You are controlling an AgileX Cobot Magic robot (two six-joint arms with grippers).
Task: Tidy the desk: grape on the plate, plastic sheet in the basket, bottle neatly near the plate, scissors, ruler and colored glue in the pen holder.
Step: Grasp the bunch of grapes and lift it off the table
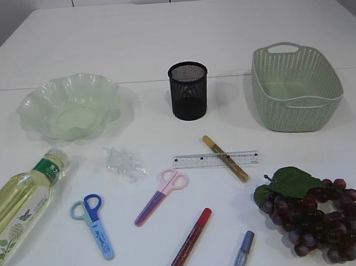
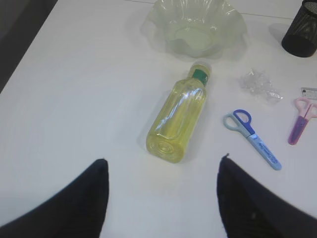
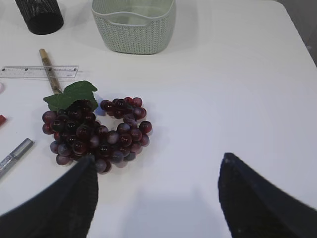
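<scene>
While spread, both hands (image 2: pixel 161 198) (image 3: pixel 158 198) hover above table (image 1: pixel 158 36).

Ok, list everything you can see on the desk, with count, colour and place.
plate: one, pale green, back left
pen holder: one, black mesh, back centre
basket: one, green, back right
bottle: one, yellow liquid, lying front left
plastic sheet: one, clear, crumpled, centre left
scissors: two, blue, pink, front centre
ruler: one, clear, centre
glue pens: three, gold across ruler, red, blue front
grape: one bunch, dark purple, front right
left pincer: open, in the air short of bottle
right pincer: open, near grape
</scene>
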